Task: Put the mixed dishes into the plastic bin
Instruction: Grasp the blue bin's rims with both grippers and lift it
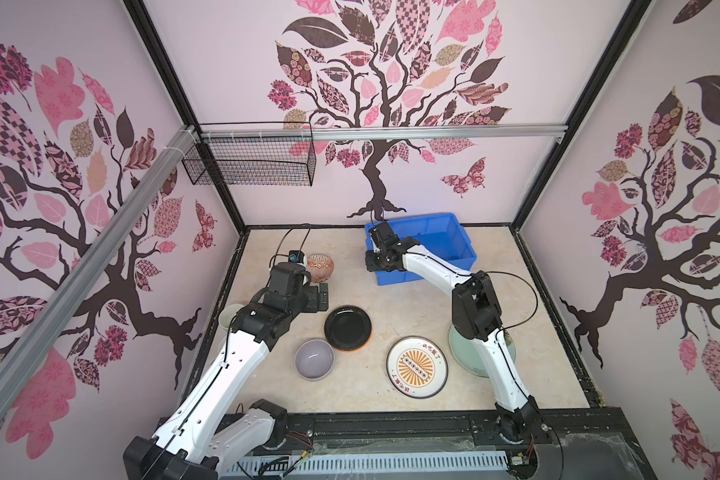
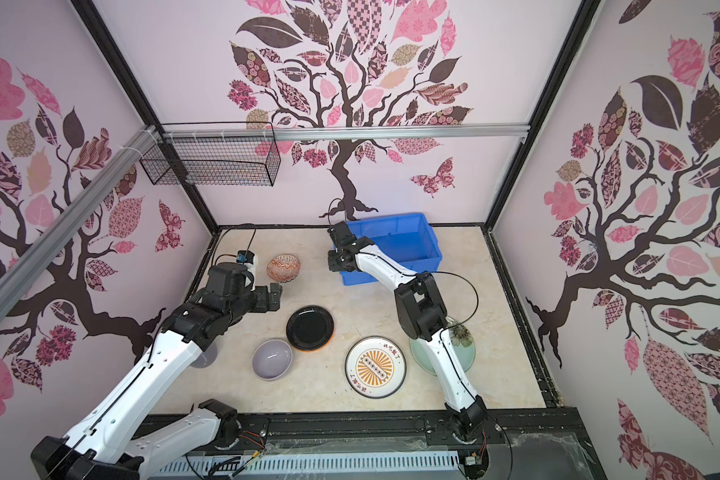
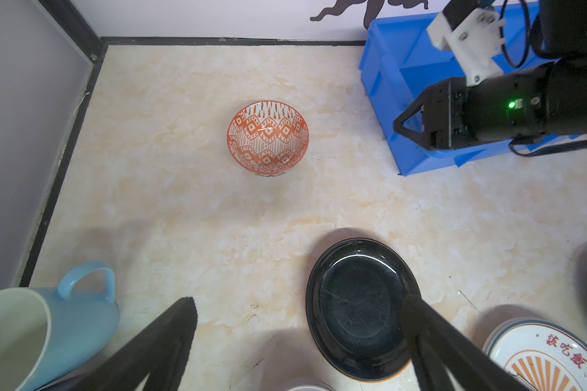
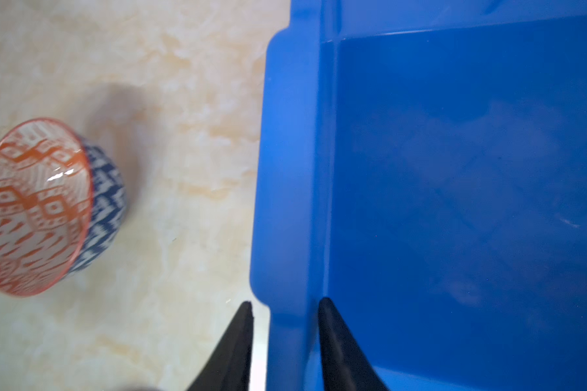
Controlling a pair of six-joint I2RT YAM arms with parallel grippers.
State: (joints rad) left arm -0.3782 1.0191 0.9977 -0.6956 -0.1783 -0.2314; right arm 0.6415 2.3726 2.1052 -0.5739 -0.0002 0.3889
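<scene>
The blue plastic bin (image 1: 441,241) (image 4: 454,169) stands at the back, holding nothing. My right gripper (image 1: 377,266) (image 4: 285,301) is closed round its left wall, one finger inside and one outside. My left gripper (image 1: 321,295) (image 3: 300,299) hangs open over bare table beside the black plate (image 1: 348,328) (image 3: 356,304). The orange-patterned bowl (image 1: 320,267) (image 3: 267,137) sits beyond it. On the table in front lie a lavender bowl (image 1: 314,359), a sunburst plate (image 1: 417,366) and a pale green plate (image 1: 464,353), which is partly under the right arm. A blue mug (image 3: 48,331) lies near the left wall.
A black wire basket (image 1: 250,162) hangs on the back rail at the upper left. Black frame edges (image 1: 553,316) bound the marble table (image 1: 391,299) on all sides. The left arm (image 1: 242,345) hides most of the mug area in both top views.
</scene>
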